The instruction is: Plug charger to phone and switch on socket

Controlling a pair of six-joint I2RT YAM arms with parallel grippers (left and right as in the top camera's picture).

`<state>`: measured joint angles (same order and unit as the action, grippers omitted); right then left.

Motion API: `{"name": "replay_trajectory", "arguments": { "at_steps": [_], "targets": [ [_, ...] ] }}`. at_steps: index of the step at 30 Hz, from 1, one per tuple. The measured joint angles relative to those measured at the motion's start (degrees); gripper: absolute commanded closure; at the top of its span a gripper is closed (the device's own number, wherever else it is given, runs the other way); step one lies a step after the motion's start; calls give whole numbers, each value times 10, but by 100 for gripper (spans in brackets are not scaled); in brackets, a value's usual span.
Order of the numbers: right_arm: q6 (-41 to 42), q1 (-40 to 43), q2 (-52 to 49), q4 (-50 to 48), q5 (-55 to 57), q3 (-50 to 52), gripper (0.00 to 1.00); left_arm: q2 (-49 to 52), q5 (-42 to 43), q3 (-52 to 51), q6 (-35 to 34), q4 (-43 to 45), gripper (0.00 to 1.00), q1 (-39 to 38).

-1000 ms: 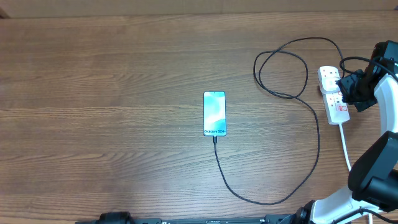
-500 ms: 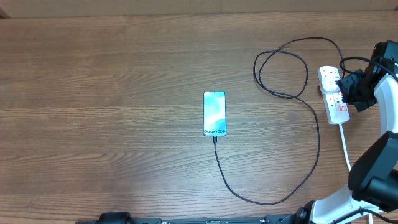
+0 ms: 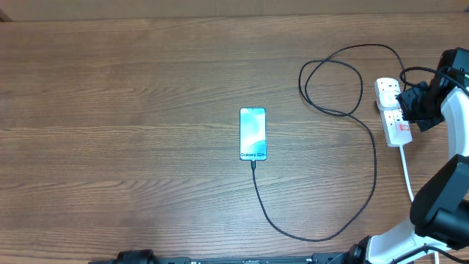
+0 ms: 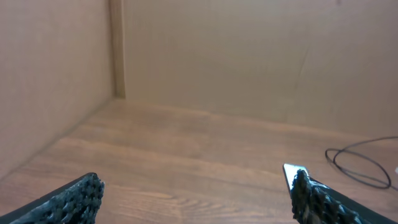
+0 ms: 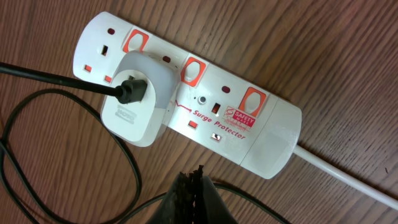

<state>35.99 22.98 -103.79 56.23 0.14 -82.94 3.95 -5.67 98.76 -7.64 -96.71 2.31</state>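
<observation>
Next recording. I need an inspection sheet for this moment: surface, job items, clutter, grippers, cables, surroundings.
Surface: wood-grain table.
Phone: lies flat mid-table, screen up and lit.
Charger: black cable runs from the phone's bottom edge, loops to the right and ends in a white adapter seated in the socket.
Socket: white power strip with three red switches; on or off cannot be told.
Clutter: nothing seen.
Grippers: left gripper is open and holds nothing; right gripper is shut and empty, close to the socket.
Cables: thick white cord leaves the strip.
Surroundings: plain brown walls.
</observation>
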Motion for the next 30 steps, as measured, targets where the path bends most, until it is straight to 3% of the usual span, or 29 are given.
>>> {"name": "replay_trajectory", "arguments": {
  "at_steps": [11, 30],
  "targets": [
    [2, 0, 0, -11, -4, 0, 96, -31, 0, 17, 0, -2, 0, 1],
    [94, 9, -9, -12, 38, -28, 96, -31, 0, 17, 0, -2, 0, 1]
  ]
}}
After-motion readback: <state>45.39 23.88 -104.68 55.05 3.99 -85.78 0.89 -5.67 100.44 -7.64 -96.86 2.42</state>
